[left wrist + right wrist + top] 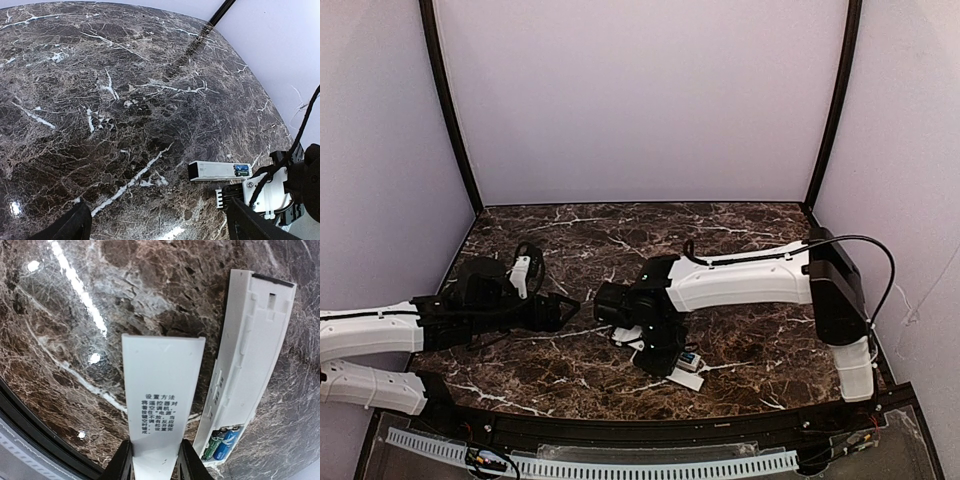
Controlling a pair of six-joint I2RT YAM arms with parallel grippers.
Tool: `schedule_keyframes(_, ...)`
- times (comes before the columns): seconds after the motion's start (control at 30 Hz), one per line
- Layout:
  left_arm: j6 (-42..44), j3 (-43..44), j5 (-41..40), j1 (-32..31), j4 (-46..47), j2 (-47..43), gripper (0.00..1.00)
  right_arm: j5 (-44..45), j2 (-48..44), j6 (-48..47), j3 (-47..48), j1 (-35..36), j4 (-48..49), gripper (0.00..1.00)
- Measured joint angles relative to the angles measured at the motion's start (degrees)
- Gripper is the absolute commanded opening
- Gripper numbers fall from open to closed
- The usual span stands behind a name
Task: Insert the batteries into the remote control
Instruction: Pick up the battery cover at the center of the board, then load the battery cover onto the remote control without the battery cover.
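The remote control is a slim white bar lying back-up on the marble, its battery bay open at the near end. Two batteries, one blue and one green-blue, sit in that bay. My right gripper is shut on a flat white cover printed with black text, held just beside the remote and apart from it. In the left wrist view the remote control lies to the right, with the batteries at its far end. My left gripper stands open over bare marble, holding nothing.
The dark marble table is walled by pale panels with black corner posts. A black rail runs along the near edge. In the top view my right arm covers most of the remote control.
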Motion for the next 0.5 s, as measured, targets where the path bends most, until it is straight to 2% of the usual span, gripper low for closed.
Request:
schedule_keyframes(0.23,0.0,0.0,0.0,0.3,0.3,0.3,0.95,0.7,-1.4,-2.4,1.1,-1.2,-1.7,0.21)
schedule_keyframes(0.5,0.2,0.0,0.0,0.9,0.7,0.7,0.95,1.1,-2.5,-6.1,0.6,-5.6,-1.0,0.19)
